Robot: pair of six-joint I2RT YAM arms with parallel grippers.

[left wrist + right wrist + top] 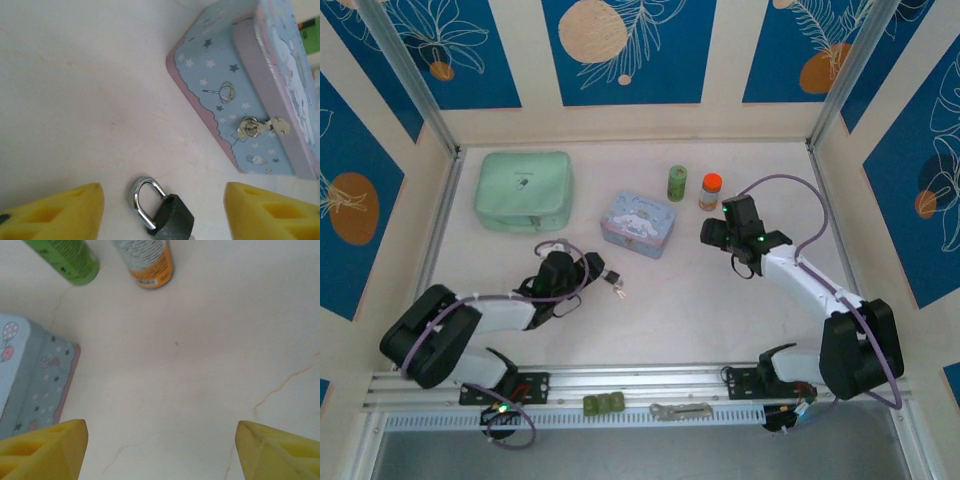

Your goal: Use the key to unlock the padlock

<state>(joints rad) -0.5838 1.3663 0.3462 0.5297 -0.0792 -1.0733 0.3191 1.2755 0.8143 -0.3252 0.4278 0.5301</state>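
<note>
The padlock (167,215), with its dark body and thin silver shackle, lies flat on the table between the yellow fingers (60,212) of my left gripper (164,200). Those jaws stand apart and touch nothing. From above, the padlock (611,276) sits just off the tip of the left gripper (596,270). A tiny silvery bit at its near end looks like the key (618,289), but it is too small to be sure. My right gripper (715,236) hovers open to the right of the pale blue tin (639,223), with bare table between its fingers (45,447).
The tin's latch (255,126) faces the left wrist camera. A green bottle (676,183) and an orange-capped bottle (710,191) stand behind the tin. A mint green pouch (524,192) lies at the back left. Small items rest on the front rail (640,405).
</note>
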